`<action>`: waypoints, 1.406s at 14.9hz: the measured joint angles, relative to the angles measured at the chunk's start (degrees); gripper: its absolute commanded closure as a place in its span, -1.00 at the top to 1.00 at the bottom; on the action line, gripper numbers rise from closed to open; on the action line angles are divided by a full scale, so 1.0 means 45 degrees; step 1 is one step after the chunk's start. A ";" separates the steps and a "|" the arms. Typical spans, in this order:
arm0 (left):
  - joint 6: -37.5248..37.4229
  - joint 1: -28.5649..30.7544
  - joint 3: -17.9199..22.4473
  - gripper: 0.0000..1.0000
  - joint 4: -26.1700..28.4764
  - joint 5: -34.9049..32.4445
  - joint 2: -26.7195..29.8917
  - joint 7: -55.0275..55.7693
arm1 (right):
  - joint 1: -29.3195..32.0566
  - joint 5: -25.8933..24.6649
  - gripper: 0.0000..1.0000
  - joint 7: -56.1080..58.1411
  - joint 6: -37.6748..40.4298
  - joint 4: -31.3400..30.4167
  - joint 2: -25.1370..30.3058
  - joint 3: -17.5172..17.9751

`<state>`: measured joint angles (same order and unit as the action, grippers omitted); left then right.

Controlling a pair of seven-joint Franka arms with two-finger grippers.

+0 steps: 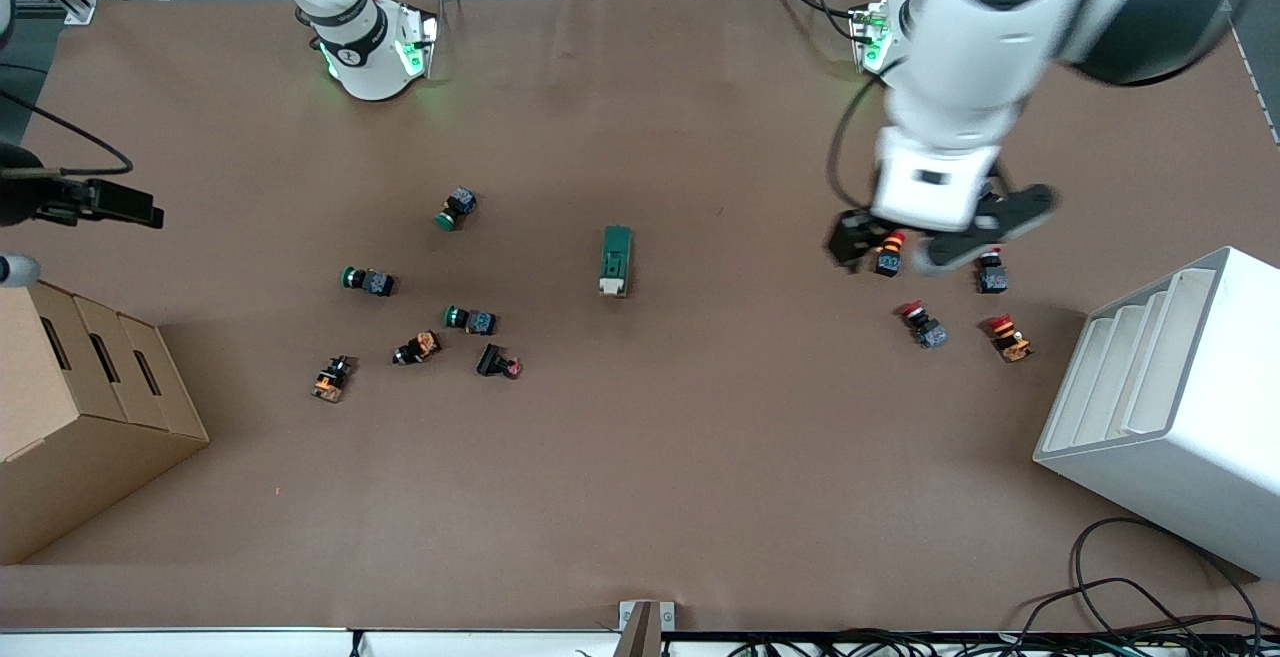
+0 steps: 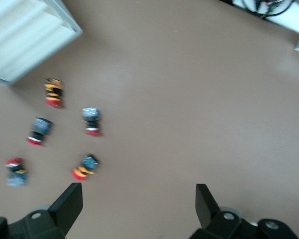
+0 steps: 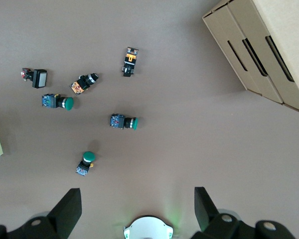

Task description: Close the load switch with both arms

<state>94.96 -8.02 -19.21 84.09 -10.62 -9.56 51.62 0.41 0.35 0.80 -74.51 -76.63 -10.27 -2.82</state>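
Matt brown table cover (image 1: 700, 457); plain cardboard boxes (image 1: 60, 417).

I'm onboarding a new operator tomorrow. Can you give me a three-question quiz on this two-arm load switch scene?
1. True or false: the left gripper already holds the load switch.
2. The left gripper is over which group? A) green push-buttons B) red push-buttons C) the cardboard box
3. Fill in: the load switch's white lever end points ___ the front camera.

Key:
1. False. The switch lies alone mid-table, and both grippers are open and empty; the right gripper is over bare table by its own base.
2. B
3. toward
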 measured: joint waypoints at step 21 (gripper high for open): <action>-0.2199 0.2382 0.1684 1.00 0.1088 0.2507 0.2525 -0.9166 | 0.0011 -0.0017 1.00 0.0003 -0.0628 -0.2648 0.3555 0.0012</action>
<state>85.07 2.70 -11.63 88.98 0.66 1.80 10.37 0.46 0.28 0.81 -77.33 -88.54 5.72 -2.77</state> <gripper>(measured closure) 0.000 0.000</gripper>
